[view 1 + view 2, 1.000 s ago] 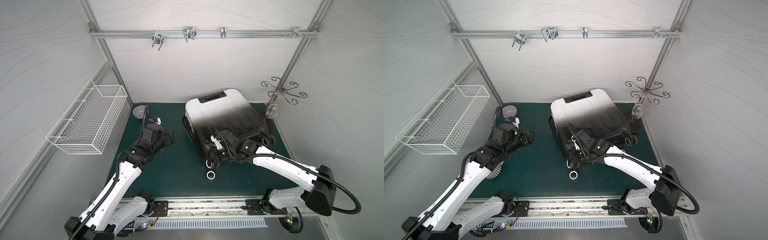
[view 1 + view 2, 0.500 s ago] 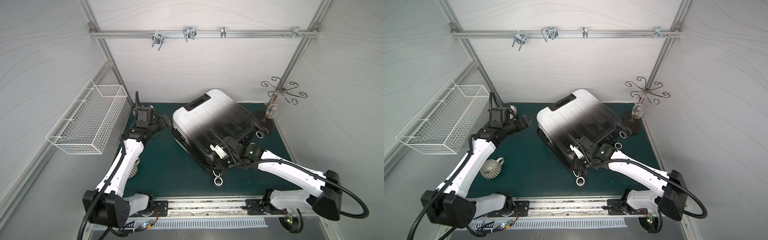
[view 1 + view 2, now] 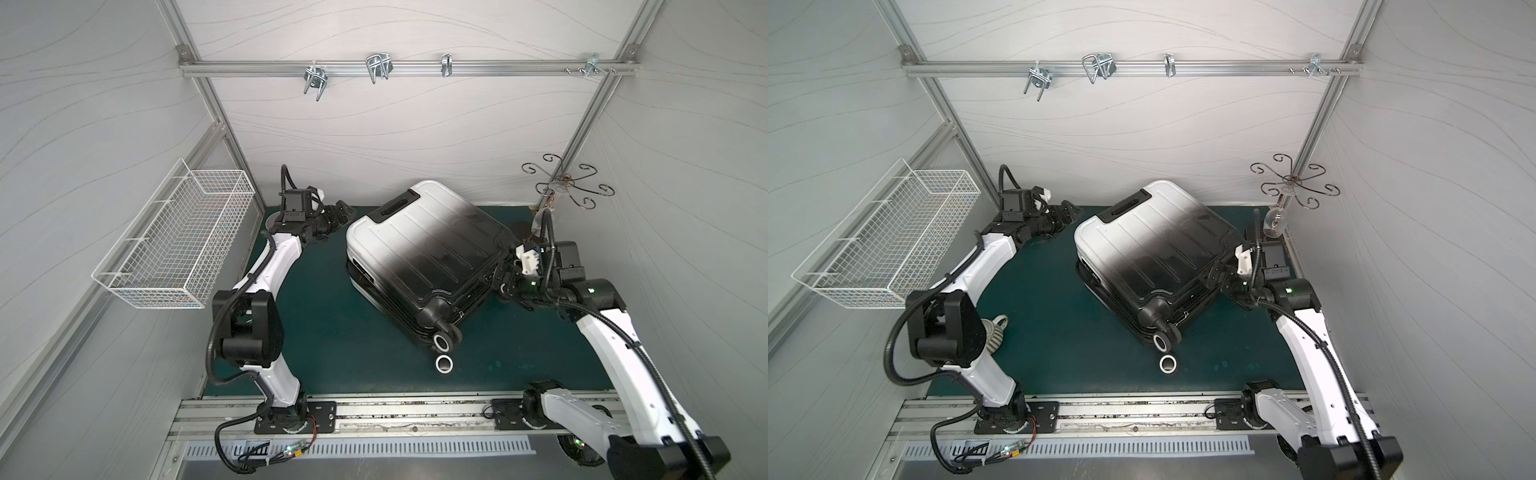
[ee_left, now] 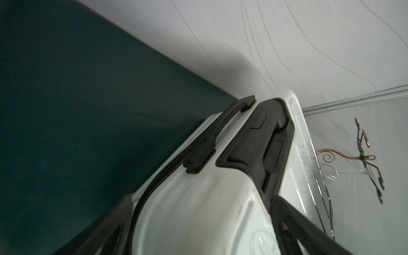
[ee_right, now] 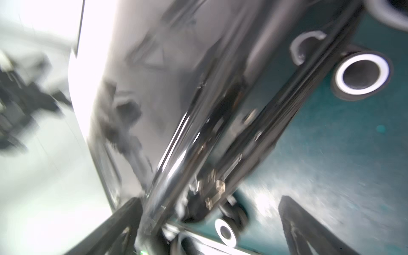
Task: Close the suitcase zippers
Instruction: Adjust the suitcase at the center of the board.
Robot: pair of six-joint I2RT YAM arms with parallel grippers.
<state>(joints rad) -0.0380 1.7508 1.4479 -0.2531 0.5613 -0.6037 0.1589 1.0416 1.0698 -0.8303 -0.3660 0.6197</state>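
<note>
Suitcase point(image 3: 419, 249) lies flat mid-frame on the green mat point(image 3: 328, 332). Left gripper point(image 3: 347, 210) sits at its upper-left white corner, right gripper point(image 3: 498, 278) at its black right edge — both with jaws spread wide.

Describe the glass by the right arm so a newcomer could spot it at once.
Go to the far right corner of the green mat, where a rack of curled wire hooks spreads out. The wine glass hangs under it, bowl down. It is the only see-through item there; the suitcase next to it is opaque, white fading to black.
</note>
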